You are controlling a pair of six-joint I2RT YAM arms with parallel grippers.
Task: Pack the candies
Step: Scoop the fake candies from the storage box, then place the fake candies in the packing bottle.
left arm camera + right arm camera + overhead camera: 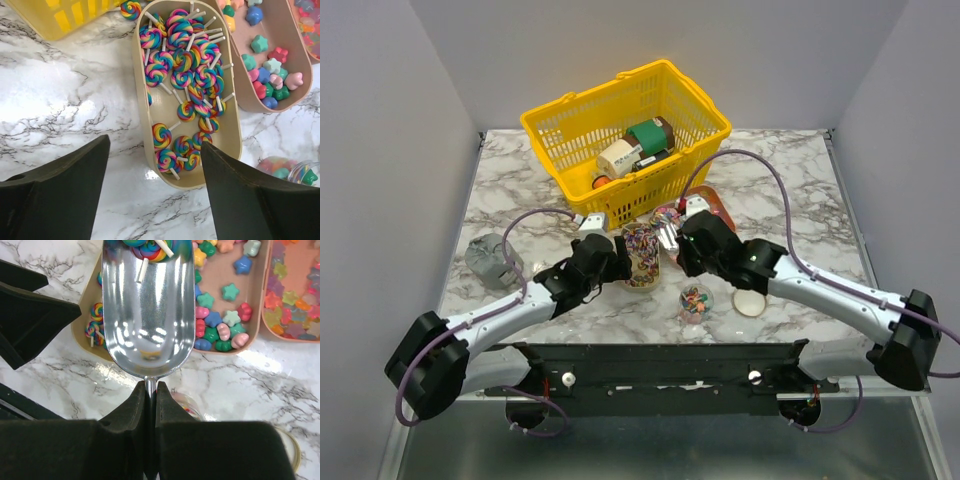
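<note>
The candies lie in open trays. Rainbow swirl lollipops fill a beige oval tray; star and heart sweets sit in the brown tray to its right. My left gripper hangs open over the near end of the lollipop tray, with nothing between its fingers. My right gripper is shut on the handle of a metal scoop. The scoop reaches over the trays and has a few lollipops at its far tip. A small glass jar with mixed sweets stands in front of the trays.
The yellow basket of bottles and cans stands just behind the trays. A third, pink tray of translucent sweets lies at the right. A round lid rests beside the jar, and a grey crumpled object sits at the left.
</note>
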